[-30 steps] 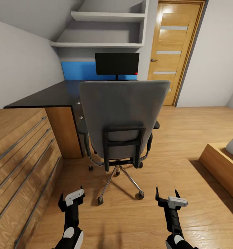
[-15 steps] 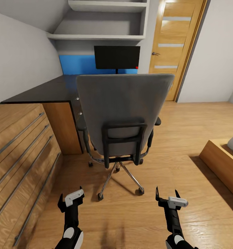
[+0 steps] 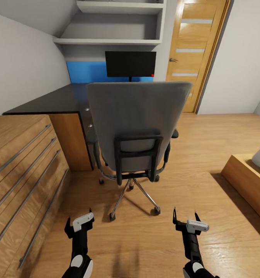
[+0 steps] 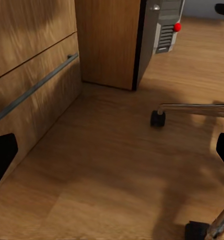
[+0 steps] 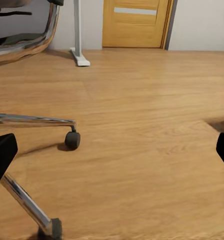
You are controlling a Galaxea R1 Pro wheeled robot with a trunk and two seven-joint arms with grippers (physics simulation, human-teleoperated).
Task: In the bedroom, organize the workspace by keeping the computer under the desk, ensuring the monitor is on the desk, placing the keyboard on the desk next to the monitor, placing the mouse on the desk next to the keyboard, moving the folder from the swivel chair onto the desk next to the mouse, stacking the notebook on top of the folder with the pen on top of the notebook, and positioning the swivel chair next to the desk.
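step: approach to swivel chair (image 3: 135,127), back twd robot, at desk (image 3: 52,102) | monitor (image 3: 130,64) on desk | computer (image 4: 167,22) under desk | left gripper (image 3: 79,222) + right gripper (image 3: 187,223): jaws spread, empty | folder prob on seat, hidden | next: round chair to reach seat
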